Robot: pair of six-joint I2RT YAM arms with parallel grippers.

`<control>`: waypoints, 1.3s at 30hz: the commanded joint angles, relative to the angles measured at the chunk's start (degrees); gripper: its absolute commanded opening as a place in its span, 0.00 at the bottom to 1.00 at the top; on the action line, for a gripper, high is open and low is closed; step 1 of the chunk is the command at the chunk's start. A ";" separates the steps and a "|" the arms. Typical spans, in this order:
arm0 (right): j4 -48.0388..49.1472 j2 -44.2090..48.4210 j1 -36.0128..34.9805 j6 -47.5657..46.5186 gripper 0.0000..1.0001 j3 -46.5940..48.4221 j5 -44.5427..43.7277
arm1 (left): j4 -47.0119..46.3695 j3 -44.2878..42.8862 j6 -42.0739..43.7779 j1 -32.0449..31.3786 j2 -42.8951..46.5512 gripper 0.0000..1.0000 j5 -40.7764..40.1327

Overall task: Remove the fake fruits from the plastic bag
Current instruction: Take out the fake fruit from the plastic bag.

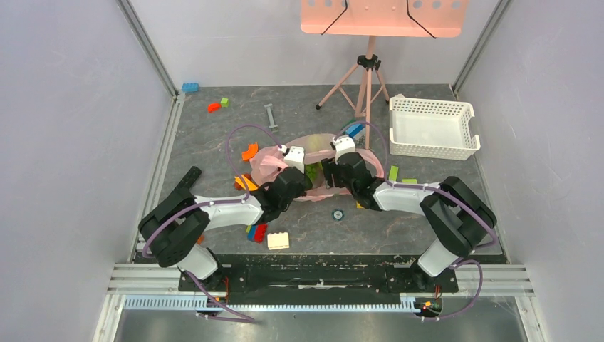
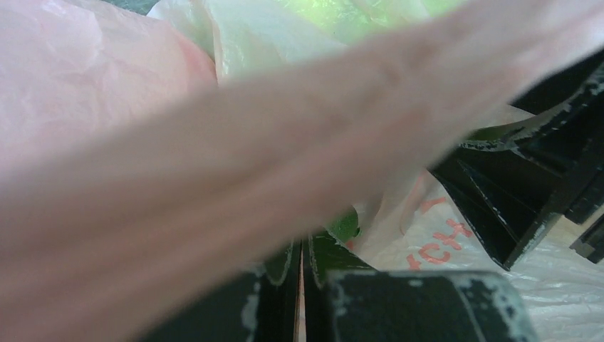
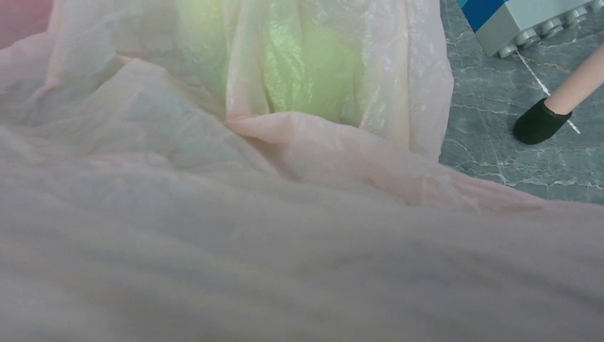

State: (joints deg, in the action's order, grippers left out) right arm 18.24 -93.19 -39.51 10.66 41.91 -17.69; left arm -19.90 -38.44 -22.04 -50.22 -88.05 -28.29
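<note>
The pink plastic bag (image 1: 267, 160) lay crumpled at the centre of the surface (image 1: 313, 228), betw. the two arms; its film filled nearly all of both wrist views, w/ orange lettering on a paler fold in the left wrist view.

A green fruit (image 1: 312, 171) showed at the middle of the bag, betw. the two wrists; more green glowed through the film in the right wrist view; I couldn't tell which fruit it was.

The left fingers (image 2: 313, 260) were pressed together w/ a thin strip of pink film caught betw. them; a band of bag ran across, close in front of that camera. The right fingers (image 1: 329, 171) sat at the bag's right side; their own view was mostly film; they stood apart, but I couldn't tell how far or whether they had hold of anything.

Around the bag:
- an orange block (image 1: 249, 151) lay just left of it;
- a blue block (image 1: 352, 130) lay just behind it, near a foot of the pink tripod (image 1: 367, 78);
- a green block (image 1: 393, 172) lay to the right;
- a small black wheel (image 1: 337, 214) lay on the near side;
- a cream block (image 1: 278, 241) lay by the left arm, beside a red, blue & green cluster (image 1: 256, 231).

The white lattice basket (image 1: 432, 127) stood at the far right, close to the bag's right end.
</note>
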 commanded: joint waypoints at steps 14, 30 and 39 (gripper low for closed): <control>-1.29 0.62 0.48 9.96 0.85 9.60 2.76 | -0.84 -1.87 -3.71 0.21 -0.19 0.02 0.16; -3.68 -2.23 0.48 11.87 0.85 14.35 4.36 | -0.92 -1.66 -4.05 0.23 -0.09 0.02 -0.71; -4.70 -6.58 0.48 8.64 0.87 18.19 0.25 | -0.89 -1.56 -3.88 0.25 0.07 0.02 -1.24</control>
State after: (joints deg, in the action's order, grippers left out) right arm 13.56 -98.37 -39.20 21.15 57.10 -14.04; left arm -19.59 -38.52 -22.57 -50.22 -88.05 -27.99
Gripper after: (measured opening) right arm 0.863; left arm 0.027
